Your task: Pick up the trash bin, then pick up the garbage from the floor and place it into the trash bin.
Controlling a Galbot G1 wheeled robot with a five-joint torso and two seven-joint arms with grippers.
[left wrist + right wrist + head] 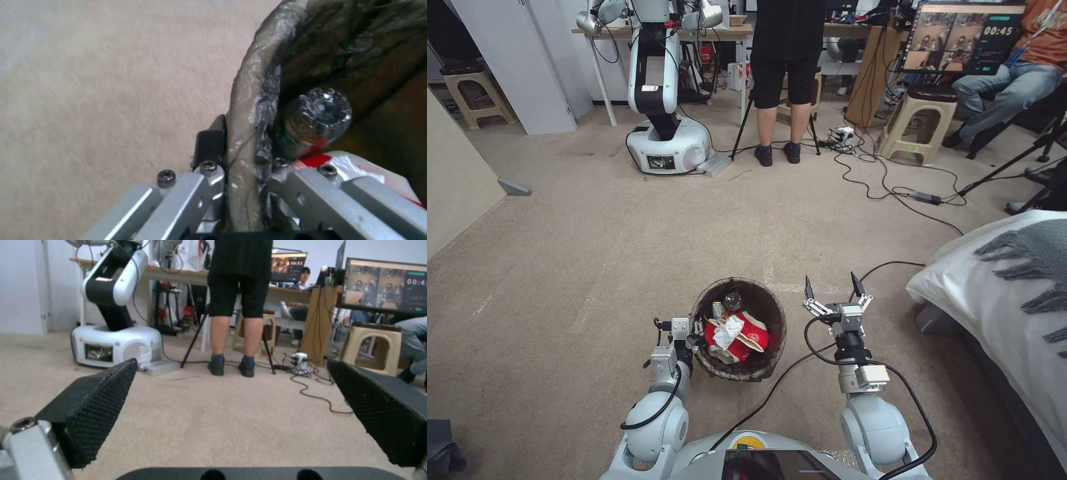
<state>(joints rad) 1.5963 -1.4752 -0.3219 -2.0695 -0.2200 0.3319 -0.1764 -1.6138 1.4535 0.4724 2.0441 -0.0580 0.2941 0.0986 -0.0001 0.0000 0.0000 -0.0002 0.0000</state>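
Left gripper [242, 160]: brushed metal links pinching the trash bin [774, 313]'s glossy crinkled plastic liner, clear shiny bottle [317, 116] just inside; right gripper [231, 413]: matt knurled black pads over rough beige carpet [594, 253].

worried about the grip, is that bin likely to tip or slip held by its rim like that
Probably light: the trash bin holds few wrappers. Held at one side by the left gripper, it may tilt. The liner looks slick, so slipping seems possible.
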